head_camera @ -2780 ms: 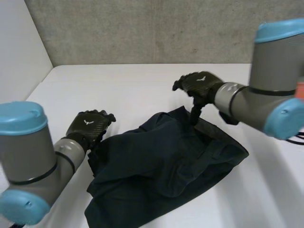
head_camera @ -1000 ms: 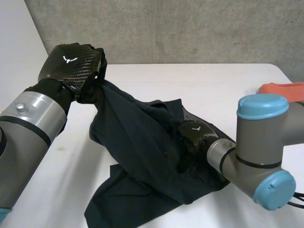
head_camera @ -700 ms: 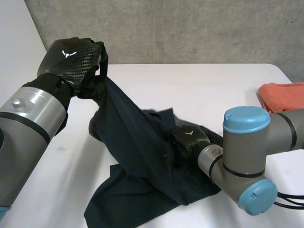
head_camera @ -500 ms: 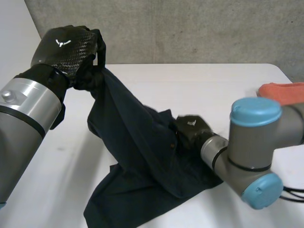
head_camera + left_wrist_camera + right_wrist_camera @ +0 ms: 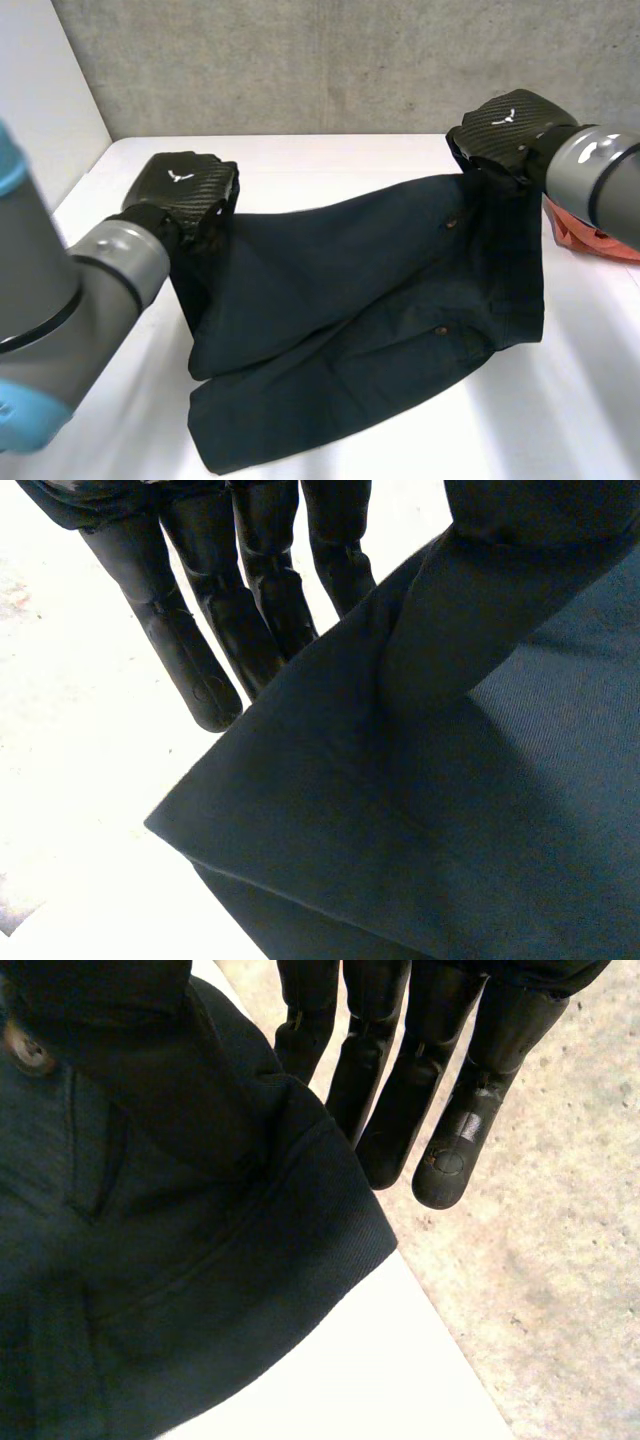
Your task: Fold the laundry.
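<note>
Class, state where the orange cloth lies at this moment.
In the head view, the orange cloth lies at the table's right edge, beside the dark garment and partly behind the robot's right arm.

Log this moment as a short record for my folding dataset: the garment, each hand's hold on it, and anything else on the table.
garment: dark navy garment, stretched between both hands, lower part lying on the white table
left hand: left hand pinches one end of the garment between thumb and fingers
right hand: right hand pinches the opposite corner, near a button
other items: orange cloth at the table's right edge
fold state: not yet folded
</note>
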Motion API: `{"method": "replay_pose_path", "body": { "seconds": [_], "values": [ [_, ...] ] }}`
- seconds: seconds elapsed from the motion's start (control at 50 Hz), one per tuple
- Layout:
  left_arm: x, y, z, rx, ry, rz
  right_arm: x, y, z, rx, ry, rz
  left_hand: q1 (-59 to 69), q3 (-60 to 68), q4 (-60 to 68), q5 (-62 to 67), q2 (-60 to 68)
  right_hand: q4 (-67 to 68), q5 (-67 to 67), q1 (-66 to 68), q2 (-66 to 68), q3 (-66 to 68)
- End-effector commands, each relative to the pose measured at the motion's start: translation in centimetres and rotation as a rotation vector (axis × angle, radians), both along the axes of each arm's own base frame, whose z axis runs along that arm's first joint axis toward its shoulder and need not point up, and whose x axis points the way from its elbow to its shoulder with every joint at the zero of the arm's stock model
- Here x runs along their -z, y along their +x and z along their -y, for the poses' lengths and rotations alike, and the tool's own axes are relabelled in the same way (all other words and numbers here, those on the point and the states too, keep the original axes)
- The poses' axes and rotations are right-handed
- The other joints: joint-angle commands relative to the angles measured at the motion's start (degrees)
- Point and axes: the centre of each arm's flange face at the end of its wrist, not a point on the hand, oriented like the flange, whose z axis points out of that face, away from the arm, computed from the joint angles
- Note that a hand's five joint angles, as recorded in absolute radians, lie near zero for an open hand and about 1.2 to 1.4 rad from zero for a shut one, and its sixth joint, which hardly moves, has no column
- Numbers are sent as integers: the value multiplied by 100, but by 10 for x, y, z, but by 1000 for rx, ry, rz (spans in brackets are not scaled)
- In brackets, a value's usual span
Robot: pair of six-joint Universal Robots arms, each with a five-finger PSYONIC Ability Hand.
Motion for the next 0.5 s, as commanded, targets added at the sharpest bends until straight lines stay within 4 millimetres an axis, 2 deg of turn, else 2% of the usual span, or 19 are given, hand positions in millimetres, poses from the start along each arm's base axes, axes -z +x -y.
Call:
{"method": "replay_pose_path", "body": {
  "seconds": [0.02,0.04,0.08,0.1,0.12,0.16,0.18,0.26,0.32,0.36,0.4,0.42,0.48,0.5],
  "values": [
    [-15,-30,61,-10,-195,-5,-4,21,60,66,-184,76,1354,1156,1131,1528,1132,1176,1371,2546,1245,1222],
    [-31,-36,72,-15,-271,-39,-19,26,73,77,-293,123,1354,1156,1131,1528,1132,1176,1371,2546,1245,1222],
    [-51,-42,83,-20,-354,-83,-38,31,84,80,-413,178,1354,1156,1131,1528,1132,1176,1371,2546,1245,1222],
    [-63,-44,87,-25,-399,-109,-58,34,92,83,-535,238,1354,1156,1131,1528,1132,1176,1371,2546,1245,1222],
    [-85,-47,92,-30,-486,-160,-68,35,95,83,-596,270,1354,1156,1131,1528,1132,1176,1371,2546,1245,1222],
    [-107,-48,95,-37,-574,-211,-86,38,97,81,-703,334,1354,1156,1131,1528,1132,1176,1371,2546,1245,1222],
    [-125,-47,95,-47,-646,-254,-100,37,98,82,-781,393,1354,1156,1131,1528,1132,1176,1371,2546,1245,1222],
    [-141,-50,90,-42,-726,-309,-117,36,95,79,-853,467,1354,1156,1131,1528,1132,1176,1371,2546,1245,1222],
    [-146,-48,84,-38,-733,-317,-113,34,90,79,-812,460,1354,1156,1131,1528,1132,1176,1371,2546,1245,1222],
    [-139,-44,79,-36,-703,-300,-99,32,86,83,-733,422,1354,1156,1131,1528,1132,1176,1371,2546,1245,1222],
    [-129,-42,76,-34,-673,-282,-87,29,84,88,-671,392,1354,1156,1131,1528,1132,1176,1371,2546,1245,1222],
    [-117,-41,73,-31,-639,-261,-74,28,80,90,-605,361,1354,1156,1131,1528,1132,1176,1371,2546,1245,1222],
    [-98,-38,70,-31,-583,-228,-51,24,73,95,-496,307,1354,1156,1131,1528,1132,1176,1371,2546,1245,1222],
    [-83,-37,66,-25,-540,-202,-31,21,66,101,-404,251,1354,1156,1131,1528,1132,1176,1371,2546,1245,1222]
  ]
}}
